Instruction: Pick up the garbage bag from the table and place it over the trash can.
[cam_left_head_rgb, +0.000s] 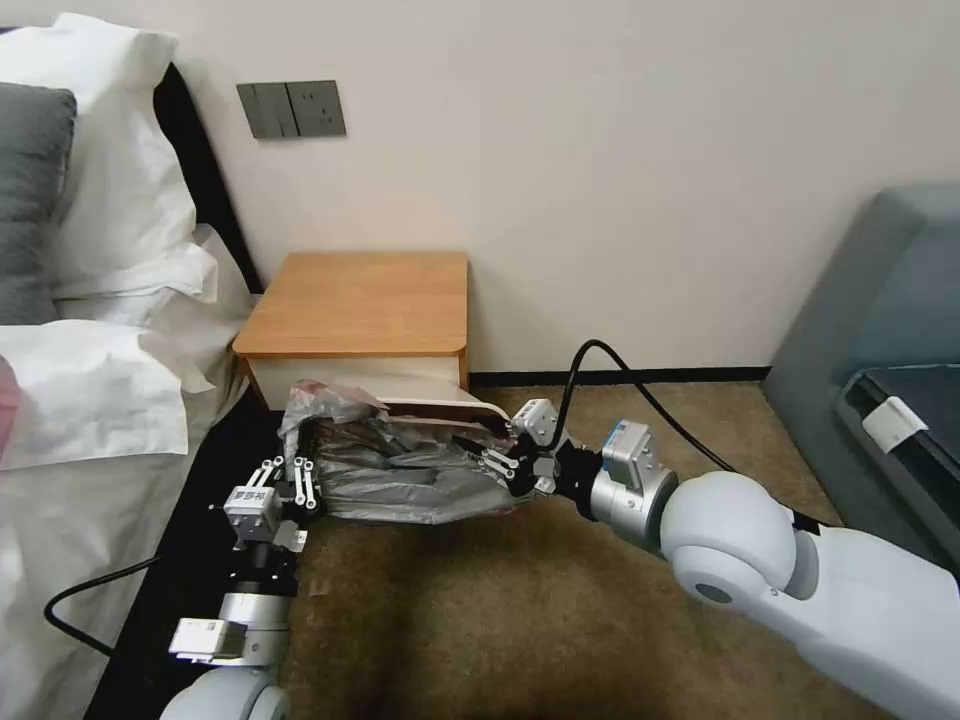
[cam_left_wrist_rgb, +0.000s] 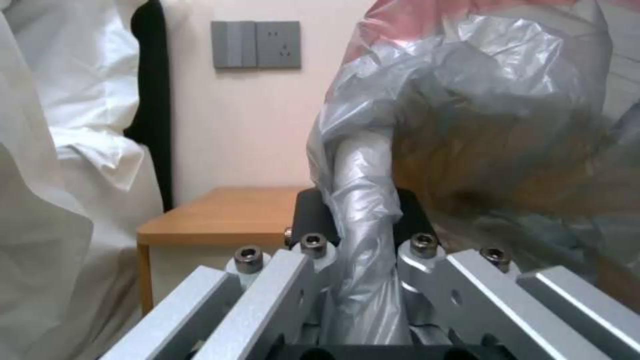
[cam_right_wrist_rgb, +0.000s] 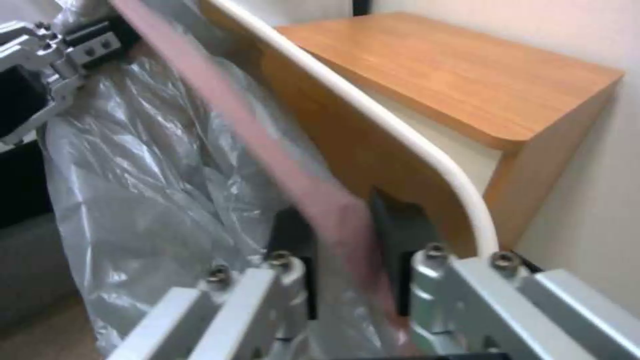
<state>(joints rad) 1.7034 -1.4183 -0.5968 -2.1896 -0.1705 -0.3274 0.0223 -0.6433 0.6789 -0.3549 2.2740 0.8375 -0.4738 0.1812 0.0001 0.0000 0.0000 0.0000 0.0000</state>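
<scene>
No legible text, brand, number or sign anywhere, small white label on the dark tray at right (cam_left_head_rgb: 893, 421) too blurred to read

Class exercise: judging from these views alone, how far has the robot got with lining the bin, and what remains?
Done: the garbage bag is off the table, whose top is bare. In hand: the left gripper pinches one side of the bag and the right gripper is closing on the other, with the bag across the trash can. Left: the far rim of the can is uncovered, so the bag is not yet seated around it.
</scene>
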